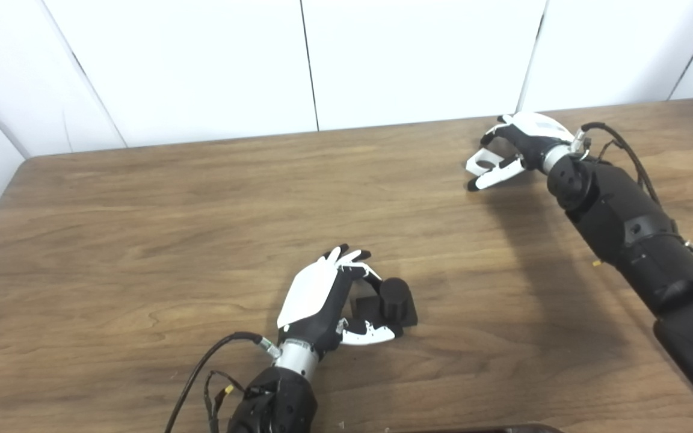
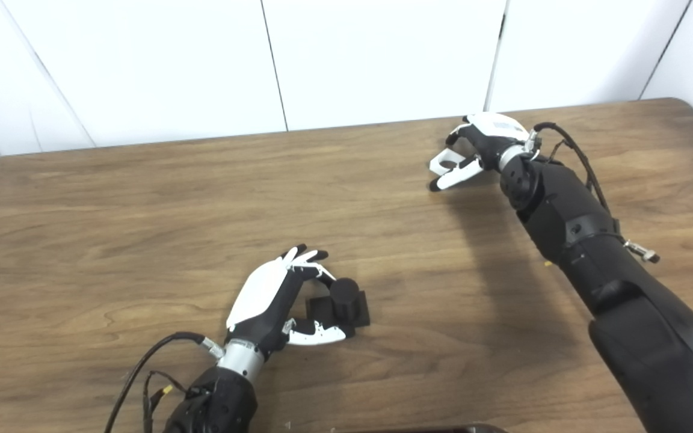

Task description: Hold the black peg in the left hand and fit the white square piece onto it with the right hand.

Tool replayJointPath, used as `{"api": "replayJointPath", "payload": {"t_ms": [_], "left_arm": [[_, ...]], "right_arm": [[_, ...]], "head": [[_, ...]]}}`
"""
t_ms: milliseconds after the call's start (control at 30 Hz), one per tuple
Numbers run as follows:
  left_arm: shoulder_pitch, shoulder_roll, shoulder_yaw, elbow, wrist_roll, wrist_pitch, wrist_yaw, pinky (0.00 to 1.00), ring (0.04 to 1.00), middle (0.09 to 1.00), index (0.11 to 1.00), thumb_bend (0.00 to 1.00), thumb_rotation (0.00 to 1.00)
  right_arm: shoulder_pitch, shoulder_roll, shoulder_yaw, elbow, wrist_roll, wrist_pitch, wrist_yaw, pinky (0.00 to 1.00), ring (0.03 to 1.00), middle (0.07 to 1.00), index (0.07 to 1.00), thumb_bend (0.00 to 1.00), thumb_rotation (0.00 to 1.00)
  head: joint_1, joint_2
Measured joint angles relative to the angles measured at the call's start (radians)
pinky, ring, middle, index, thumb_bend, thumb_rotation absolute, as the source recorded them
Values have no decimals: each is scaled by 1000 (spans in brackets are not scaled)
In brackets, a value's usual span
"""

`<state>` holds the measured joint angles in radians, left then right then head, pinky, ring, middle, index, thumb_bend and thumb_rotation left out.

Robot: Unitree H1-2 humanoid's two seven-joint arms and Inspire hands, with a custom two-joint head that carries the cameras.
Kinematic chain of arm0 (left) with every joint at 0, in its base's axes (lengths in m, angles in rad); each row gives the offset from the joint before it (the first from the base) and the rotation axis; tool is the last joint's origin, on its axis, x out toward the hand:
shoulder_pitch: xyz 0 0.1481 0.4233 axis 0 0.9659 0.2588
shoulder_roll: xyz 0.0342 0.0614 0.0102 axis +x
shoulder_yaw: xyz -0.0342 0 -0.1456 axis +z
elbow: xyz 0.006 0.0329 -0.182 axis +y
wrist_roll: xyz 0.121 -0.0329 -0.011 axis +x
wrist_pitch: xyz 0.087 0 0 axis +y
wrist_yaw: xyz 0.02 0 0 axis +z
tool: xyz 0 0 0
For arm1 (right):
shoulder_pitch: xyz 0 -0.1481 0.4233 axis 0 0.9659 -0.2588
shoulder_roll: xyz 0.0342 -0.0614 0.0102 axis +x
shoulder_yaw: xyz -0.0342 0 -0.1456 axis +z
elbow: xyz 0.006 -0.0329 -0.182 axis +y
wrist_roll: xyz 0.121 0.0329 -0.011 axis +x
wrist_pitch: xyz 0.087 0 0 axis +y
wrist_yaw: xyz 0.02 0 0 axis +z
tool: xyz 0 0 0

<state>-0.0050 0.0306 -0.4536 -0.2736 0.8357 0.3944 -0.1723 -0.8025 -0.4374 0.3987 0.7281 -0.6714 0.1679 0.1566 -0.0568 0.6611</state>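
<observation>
two robot hands at their pieces, far apart on the counter

the left robot hand (image 1: 322, 300) lay low over the near middle of the wooden counter (image 1: 142, 228), its white back turned up and to the left, wrist angled in from the bottom edge. its fingers curled over the far side of the black peg (image 1: 394, 297) and its thumb lay along the near side of the peg's square base, so the robot hand cupped the peg; whether it truly gripped it could not be told. the peg stood upright on the counter, a round post on a dark block.

the right arm (image 1: 623, 228) stretched long across the right side, reaching to the far edge near the wall (image 1: 382, 60). the right robot hand (image 1: 515, 147) was bent down at the wrist, fingers and thumb closed around the white piece (image 1: 485, 161), which showed a hole in its middle. the piece sat at or just above the counter; contact could not be judged. the two robot hands were well apart.
</observation>
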Motion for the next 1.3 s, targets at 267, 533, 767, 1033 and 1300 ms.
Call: {"api": "replayJointPath", "payload": {"t_ms": [267, 533, 767, 1033, 1300], "left_arm": [[0, 0, 1, 0, -1, 0, 2, 1000, 1000, 903, 488, 506, 78], [0, -1, 2, 0, -1, 0, 2, 1000, 1000, 903, 489, 506, 79], [-2, 0, 2, 0, -1, 0, 0, 1000, 1000, 905, 489, 507, 79], [-2, -1, 3, 2, -3, -1, 2, 1000, 1000, 903, 488, 507, 78], [-4, -1, 3, 3, -3, 0, -2, 1000, 1000, 907, 489, 507, 80]], "right_arm": [[0, -1, 1, -3, -5, 0, 0, 1000, 1000, 1000, 786, 862, 411], [1, -9, 5, -11, -12, 3, 2, 1000, 1000, 1000, 743, 859, 427], [10, -35, 9, -30, -22, 7, 4, 1000, 1000, 987, 681, 857, 405], [16, -36, 9, -50, -26, 11, -1, 1000, 1000, 965, 608, 847, 358], [16, -35, 9, -50, -26, 5, -15, 1000, 1000, 953, 585, 848, 348]], "head": [[-3, 2], [-8, 3], [-14, 5], [-12, 8], [-12, 8]]}}
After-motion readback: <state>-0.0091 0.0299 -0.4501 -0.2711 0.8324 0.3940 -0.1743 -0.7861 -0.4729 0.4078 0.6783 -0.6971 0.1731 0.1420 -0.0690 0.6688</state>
